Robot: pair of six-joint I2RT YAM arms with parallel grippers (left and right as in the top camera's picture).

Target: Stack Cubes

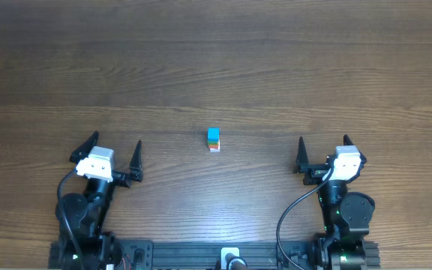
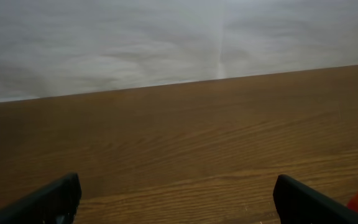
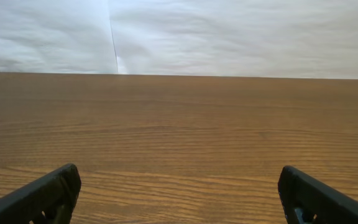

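the stack of cubes stands upright near the middle of the wooden table, roughly midway between the two arms and a little farther up the table than their fingertips. seen from above, a blue cube is on top, and slivers of orange-red and white show just beneath it at the stack's near side; how many cubes lie under the blue one cannot be told from here. the left gripper is raised near its base at the left of the table, well apart from the stack, its two dark fingers spread wide with only bare wood between them, and it has hold of nothing. in the left wrist view the fingers stand far apart at the frame's corners, and a thin strip of green over orange from the stack shows at the edge, just beyond one finger. the right gripper mirrors it at the right of the table, also well apart from the stack, its jaws equally wide and gripping nothing. in the right wrist view its fingers frame plain wood grain that runs back to a white backdrop behind the table.
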